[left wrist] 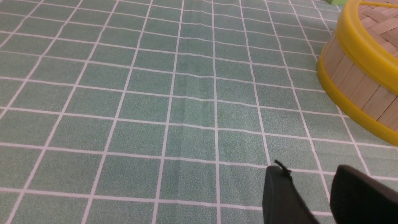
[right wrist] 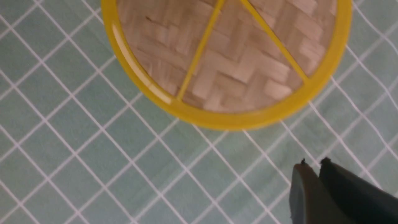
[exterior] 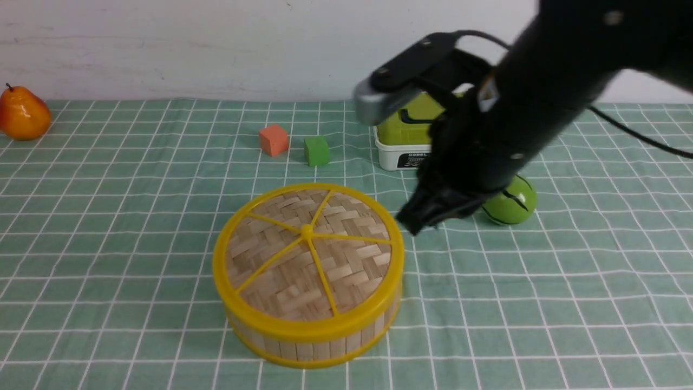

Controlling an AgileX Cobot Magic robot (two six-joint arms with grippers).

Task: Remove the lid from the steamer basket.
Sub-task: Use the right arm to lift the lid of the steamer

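One lid (exterior: 307,246) sits on one steamer basket (exterior: 303,341), just left of the right gripper (exterior: 416,223), whose jaws are nearly together and empty.

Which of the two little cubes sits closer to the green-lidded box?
The green cube; it lies right of the orange cube, on the side toward the box.

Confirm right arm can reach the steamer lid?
Probably yes. The right gripper hangs just right of the lid, with only bare cloth between them. The green ball and white box sit behind it, out of the way. Its jaws look shut, so they would need to open.
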